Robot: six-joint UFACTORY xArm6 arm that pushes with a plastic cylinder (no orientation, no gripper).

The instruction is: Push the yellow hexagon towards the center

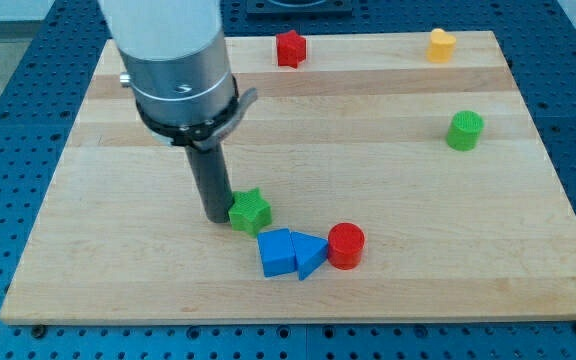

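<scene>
A yellow heart [441, 45] sits near the board's top right corner. My tip [217, 216] rests on the board at the lower left of centre, touching the left side of a green star [250, 210]. The tip is far from the yellow heart, well to its lower left. The arm's wide grey body hangs above the tip and hides part of the board's top left.
A red star [290, 48] lies at the top edge, centre. A green cylinder [464, 131] stands at the right. Two blue blocks, a cube-like one [277, 253] and a triangle [309, 255], touch a red cylinder [346, 246] near the bottom. The wooden board [388, 180] lies on a blue perforated table.
</scene>
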